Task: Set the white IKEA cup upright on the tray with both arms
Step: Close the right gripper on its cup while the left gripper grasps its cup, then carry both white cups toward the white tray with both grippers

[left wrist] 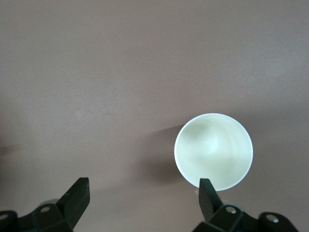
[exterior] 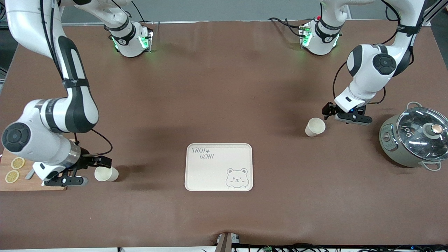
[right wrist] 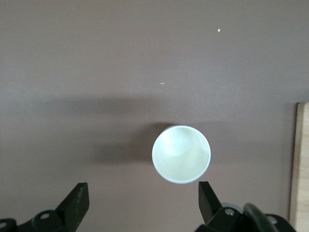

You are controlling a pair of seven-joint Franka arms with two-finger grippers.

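Observation:
Two white cups stand upright on the brown table. One cup (exterior: pixel 106 174) stands at the right arm's end, its mouth facing up near my right gripper (exterior: pixel 91 170), which is open just short of it. In the right wrist view the cup (right wrist: pixel 181 153) stands ahead of the open gripper (right wrist: pixel 143 195), nearer one finger (right wrist: pixel 206 197). The other cup (exterior: pixel 315 126) stands at the left arm's end, its mouth facing up near my open left gripper (exterior: pixel 330 115). In the left wrist view that cup (left wrist: pixel 213 152) almost touches one finger (left wrist: pixel 207 193) of the gripper (left wrist: pixel 144 193). The cream bear tray (exterior: pixel 210 171) lies bare between the two cups.
A grey pot with a glass lid (exterior: pixel 414 138) stands at the left arm's end. A wooden cutting board (exterior: pixel 10 183) with lemon slices (exterior: pixel 17 163) lies under the right arm; its edge shows in the right wrist view (right wrist: pixel 300 164).

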